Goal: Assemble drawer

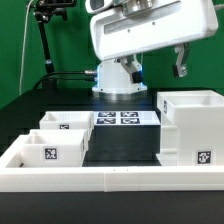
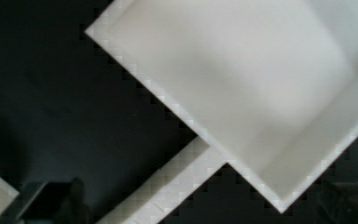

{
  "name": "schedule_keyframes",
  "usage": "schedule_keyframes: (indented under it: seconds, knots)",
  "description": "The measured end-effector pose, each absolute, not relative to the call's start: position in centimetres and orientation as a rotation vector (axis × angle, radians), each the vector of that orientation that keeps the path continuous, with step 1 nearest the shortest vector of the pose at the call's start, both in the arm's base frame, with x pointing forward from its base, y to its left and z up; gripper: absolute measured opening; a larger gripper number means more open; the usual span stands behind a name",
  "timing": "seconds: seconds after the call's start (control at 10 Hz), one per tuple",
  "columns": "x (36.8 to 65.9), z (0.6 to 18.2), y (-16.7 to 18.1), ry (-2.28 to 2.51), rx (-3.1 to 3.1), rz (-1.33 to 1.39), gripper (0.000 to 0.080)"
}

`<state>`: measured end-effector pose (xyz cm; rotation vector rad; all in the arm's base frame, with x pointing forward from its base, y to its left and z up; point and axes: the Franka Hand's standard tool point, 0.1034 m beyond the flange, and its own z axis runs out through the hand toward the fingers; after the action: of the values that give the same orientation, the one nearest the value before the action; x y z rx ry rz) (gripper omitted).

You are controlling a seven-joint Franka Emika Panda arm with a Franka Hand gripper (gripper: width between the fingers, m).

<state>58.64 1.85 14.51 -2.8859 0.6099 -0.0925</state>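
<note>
The drawer's tall white shell [image 1: 190,125] stands on the black table at the exterior view's right, with a tag on its front face. Two small open-top trays [image 1: 64,124] [image 1: 44,150] sit at the exterior view's left, each tagged. My gripper [image 1: 180,66] hangs high above the shell and touches nothing. In the wrist view the shell's top [image 2: 247,80] fills the upper right of the frame as a large white slanted shape. My gripper [image 2: 201,198] is open and empty, with two dark fingers [image 2: 43,202] showing at the edges.
The marker board [image 1: 120,118] lies flat in the middle, in front of the robot base [image 1: 118,78]. A low white wall [image 1: 110,182] edges the table's front and also shows in the wrist view [image 2: 190,182]. A dark stand [image 1: 44,45] rises at the back left.
</note>
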Motion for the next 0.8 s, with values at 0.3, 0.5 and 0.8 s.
schedule_keyframes:
  seconds: [0.3, 0.5, 0.8]
  knots:
    - [57.2, 13.0, -1.5, 0.144, -3.009, -0.128, 0.0649]
    - [56.3, 12.0, -4.2, -0.034, -3.045, -0.177, 0.0649]
    - [56.1, 11.7, -4.6, -0.163, -3.049, -0.187, 0.0649]
